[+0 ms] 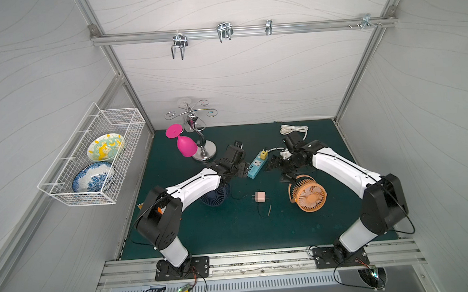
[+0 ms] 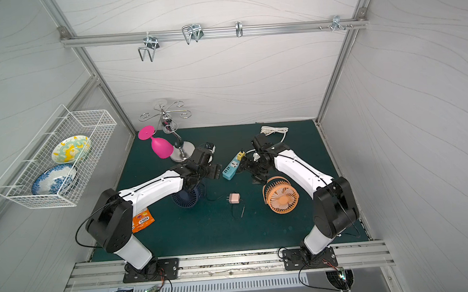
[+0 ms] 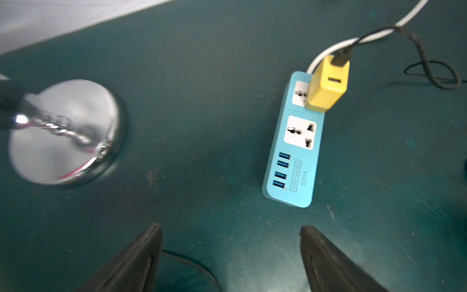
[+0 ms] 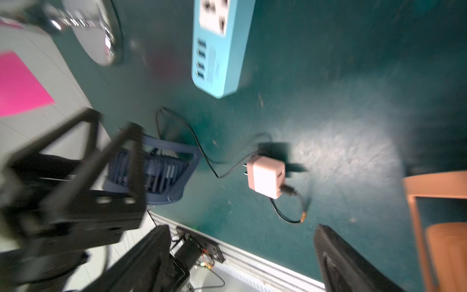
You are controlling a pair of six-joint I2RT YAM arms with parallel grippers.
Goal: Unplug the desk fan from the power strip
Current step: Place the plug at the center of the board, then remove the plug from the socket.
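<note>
Plastic in light blue forms the strip (image 3: 295,151), a short oblong with rounded corners lying flat on the green mat (image 3: 202,75). Two white square socket faces are set in its top. Four blue USB ports run in a row at the end away from the cord (image 3: 326,51). That thick white cord leaves the other end, and in both top views it ends in a coil by the back wall. A yellow adapter (image 3: 327,88) stands plugged into the socket at the cord end, with a black cable in its top. The socket next to the ports shows its three openings.

Beside the ports a boxed line reads "4USB SOCKET", with "S204" next to it.

In both top views the strip lies toward the back of the mat, at an angle, between the two grippers. The left gripper (image 3: 231,227) hangs just beside the port end, fingers spread wide with only mat between them. The right gripper (image 4: 241,227) is near the opposite long side, also spread and holding nothing.

A pink adapter (image 4: 265,177) lies on the mat well apart from the strip, prongs bare. A thin black cable runs between it and the navy fan (image 4: 156,172). An orange fan (image 1: 309,196) lies by the right arm. An orange packet (image 2: 142,220) under the left arm bears a label too small to read.
</note>
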